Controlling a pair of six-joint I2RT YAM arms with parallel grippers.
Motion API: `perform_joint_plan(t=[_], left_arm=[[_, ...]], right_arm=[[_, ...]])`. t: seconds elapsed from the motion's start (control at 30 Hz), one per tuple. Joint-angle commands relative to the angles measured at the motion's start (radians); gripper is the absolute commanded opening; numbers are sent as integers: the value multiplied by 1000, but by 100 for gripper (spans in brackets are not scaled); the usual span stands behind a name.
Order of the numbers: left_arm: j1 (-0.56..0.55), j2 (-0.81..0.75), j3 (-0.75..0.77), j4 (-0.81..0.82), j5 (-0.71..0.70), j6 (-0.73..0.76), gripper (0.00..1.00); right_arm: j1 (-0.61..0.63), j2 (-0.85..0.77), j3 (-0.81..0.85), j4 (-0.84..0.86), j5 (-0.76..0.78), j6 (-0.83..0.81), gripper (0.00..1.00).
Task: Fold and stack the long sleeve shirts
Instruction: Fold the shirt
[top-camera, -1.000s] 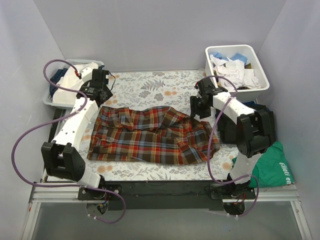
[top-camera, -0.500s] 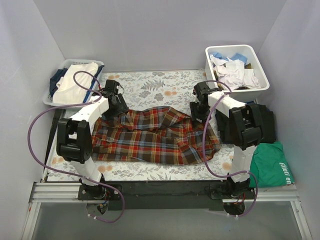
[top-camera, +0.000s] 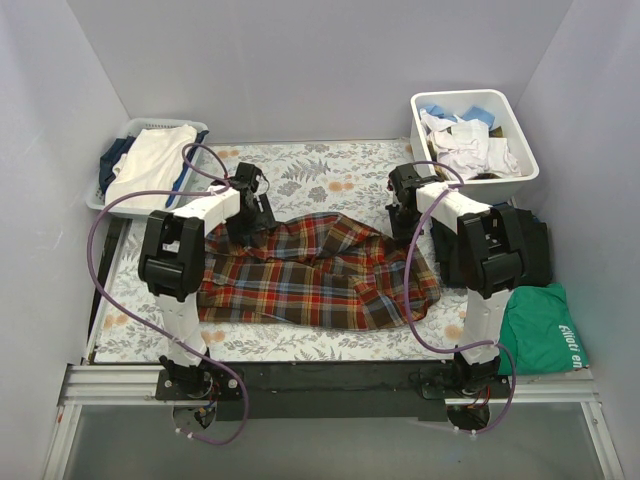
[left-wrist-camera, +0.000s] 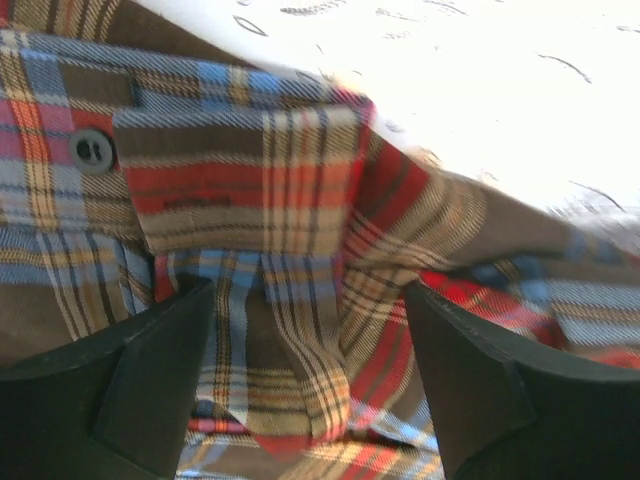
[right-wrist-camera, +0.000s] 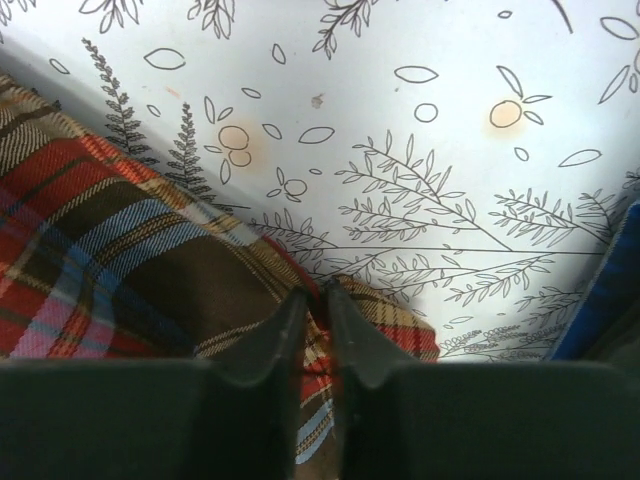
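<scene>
The plaid long sleeve shirt (top-camera: 320, 275) lies rumpled across the floral table cover (top-camera: 320, 170). My left gripper (top-camera: 254, 203) hangs over the shirt's upper left edge. In the left wrist view the left gripper (left-wrist-camera: 310, 330) is open, its fingers either side of a raised fold below a buttoned cuff (left-wrist-camera: 92, 150). My right gripper (top-camera: 403, 215) is at the shirt's upper right edge. In the right wrist view the right gripper (right-wrist-camera: 318, 300) is shut on a pinch of the plaid hem. A dark folded garment (top-camera: 543, 232) sits at the right, partly hidden by the right arm.
A white bin (top-camera: 480, 97) of mixed clothes stands at the back right. A basket (top-camera: 112, 203) with white and blue clothes is at the back left. A green garment (top-camera: 545, 330) lies at the right front, off the cover.
The left arm swung right from the basket side to the shirt's upper edge and its jaws widened. The right gripper closed on the shirt's hem.
</scene>
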Motion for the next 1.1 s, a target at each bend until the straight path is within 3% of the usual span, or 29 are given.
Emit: perform_joint_plan(t=[0.0, 0.07, 0.1, 0.2, 0.37, 0.73, 1.07], left_arm=[[4, 22, 70, -54, -94, -18, 67], [5, 11, 72, -74, -116, -21, 55], [5, 2, 66, -79, -139, -24, 43], [5, -43, 63, -105, -171, -31, 32], [4, -112, 73, -148, -223, -44, 0], [10, -181, 231, -235, -341, -62, 0], [41, -261, 323, -238, -420, -61, 0]], right_arm=[[2, 26, 4, -31, -6, 0, 18], [3, 23, 4, -32, -3, 0, 14], [2, 21, 6, -32, 0, 2, 10], [3, 17, 3, -34, 5, 11, 2], [3, 14, 9, -29, 3, 17, 1], [-24, -80, -42, 9, 34, 86, 1], [-75, -270, -267, 27, 77, 211, 1]])
